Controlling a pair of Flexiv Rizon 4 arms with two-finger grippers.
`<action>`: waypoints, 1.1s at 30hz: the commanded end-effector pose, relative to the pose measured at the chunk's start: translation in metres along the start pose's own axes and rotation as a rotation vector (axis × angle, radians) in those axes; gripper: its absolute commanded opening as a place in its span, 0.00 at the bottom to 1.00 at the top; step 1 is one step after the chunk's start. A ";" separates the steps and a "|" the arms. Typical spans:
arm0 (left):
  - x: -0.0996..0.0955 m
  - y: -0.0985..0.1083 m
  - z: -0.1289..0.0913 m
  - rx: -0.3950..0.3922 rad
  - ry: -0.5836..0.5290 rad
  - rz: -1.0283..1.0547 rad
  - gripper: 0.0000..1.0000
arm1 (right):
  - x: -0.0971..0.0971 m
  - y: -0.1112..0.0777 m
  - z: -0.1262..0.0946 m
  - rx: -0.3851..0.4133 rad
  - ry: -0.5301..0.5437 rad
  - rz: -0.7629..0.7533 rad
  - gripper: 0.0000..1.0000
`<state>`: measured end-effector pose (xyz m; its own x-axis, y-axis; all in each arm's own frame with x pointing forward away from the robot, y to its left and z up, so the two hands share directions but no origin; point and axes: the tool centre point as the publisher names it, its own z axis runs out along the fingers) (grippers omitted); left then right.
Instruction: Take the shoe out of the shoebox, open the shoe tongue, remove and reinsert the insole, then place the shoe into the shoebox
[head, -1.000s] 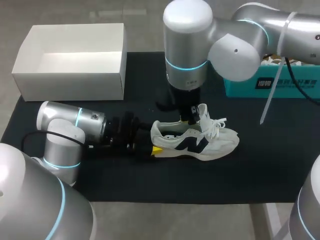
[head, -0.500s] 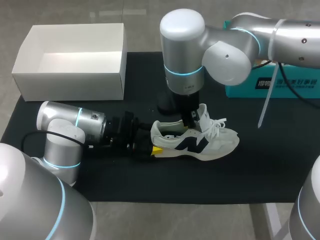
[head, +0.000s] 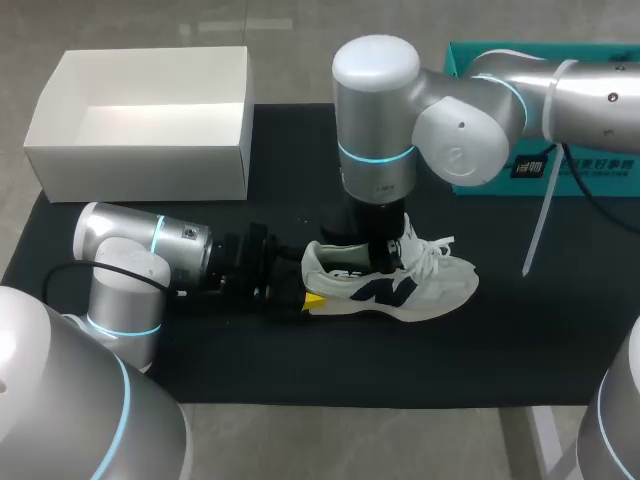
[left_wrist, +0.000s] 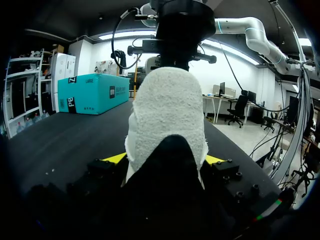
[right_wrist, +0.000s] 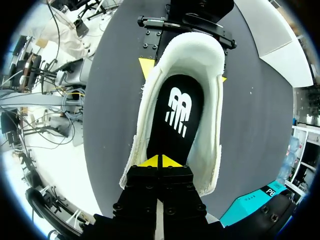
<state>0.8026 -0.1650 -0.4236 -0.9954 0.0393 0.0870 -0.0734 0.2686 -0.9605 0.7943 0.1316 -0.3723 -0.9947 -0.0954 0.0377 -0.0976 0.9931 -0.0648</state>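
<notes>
Noting cream shoe (head: 400, 285) upright on black mat (head: 300, 350), well apart from white shoebox (head: 150, 160)
Showing navy side logo, white laces (head: 432, 250), black insole (right_wrist: 177, 115); being clamped at heel by left gripper (left_wrist: 165, 160); having right gripper (right_wrist: 159, 161), tips together, down inside the opening

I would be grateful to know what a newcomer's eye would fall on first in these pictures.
Most likely the white shoe in the middle of the black mat, with the left gripper clamped on its heel from both sides. Next comes the right gripper, reaching down into the shoe's opening with its yellow tips together on the black insole. The white shoebox stands open at the back left.
</notes>
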 end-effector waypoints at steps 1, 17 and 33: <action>-0.001 0.000 0.000 0.001 0.001 0.000 0.00 | -0.005 -0.006 0.002 -0.016 0.001 -0.001 0.00; -0.001 0.000 0.000 0.001 0.001 0.000 0.00 | -0.029 -0.011 0.012 -0.022 0.036 -0.006 0.00; -0.001 0.000 0.000 0.001 0.001 0.000 0.00 | -0.038 -0.004 0.029 -0.075 -0.010 -0.015 0.00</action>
<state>0.8031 -0.1648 -0.4236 -0.9954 0.0385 0.0874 -0.0739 0.2685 -0.9604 0.8314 0.1292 -0.3950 -0.9935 -0.1097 0.0296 -0.1095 0.9940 0.0062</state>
